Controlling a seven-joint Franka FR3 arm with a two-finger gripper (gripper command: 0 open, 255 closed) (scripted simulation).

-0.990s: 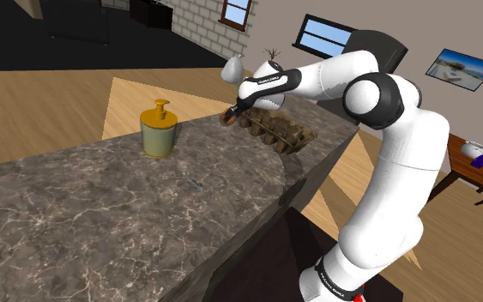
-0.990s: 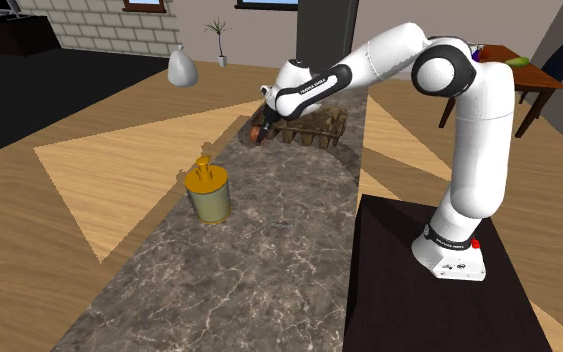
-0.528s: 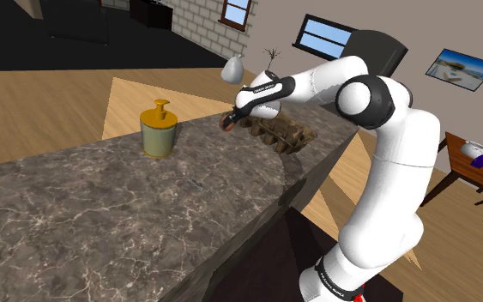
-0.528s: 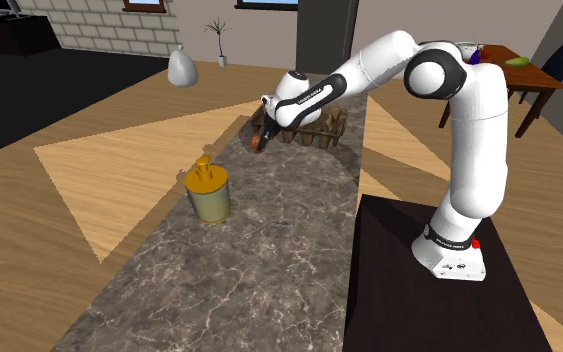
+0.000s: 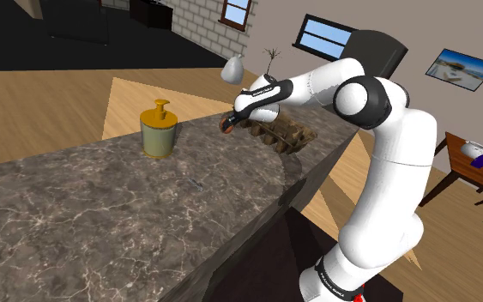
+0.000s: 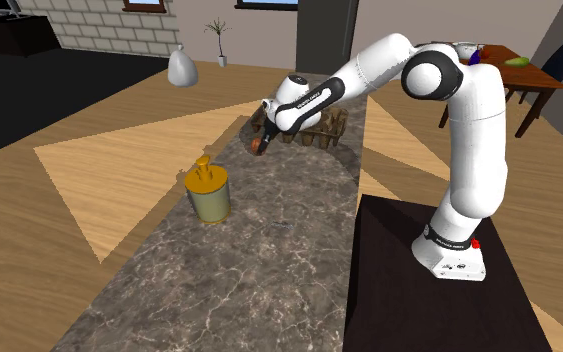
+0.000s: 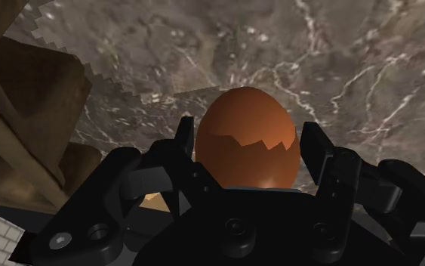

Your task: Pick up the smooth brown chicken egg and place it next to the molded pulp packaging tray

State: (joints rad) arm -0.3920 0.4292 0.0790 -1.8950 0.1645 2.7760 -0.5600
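Counter: a long slab of dark, white-veined stone, running away from the shoulder camera over a wooden floor.
Stand: a dark box set against the counter's long edge, carrying the arm's base.
Arm: white with dark joints, it rose from the stand, bent over and reached across to the counter's far end.
Tray: brown and bumpy with moulded cups, it lay at the counter's far end, close to the long edge on the stand's side; in the wrist view its brown wall stood just beside the claw.
Dispenser: an olive pump bottle with a golden top and base, upright near the long edge away from the stand, well apart from the tray.
Claw: black, tilted down low over the stone just off the tray's end, its two fingers pinching the egg from both sides.
Egg: smooth and reddish brown, pointed end away from the palm, held between the tray and the counter's edge away from the stand; whether it touched the stone could not be told.
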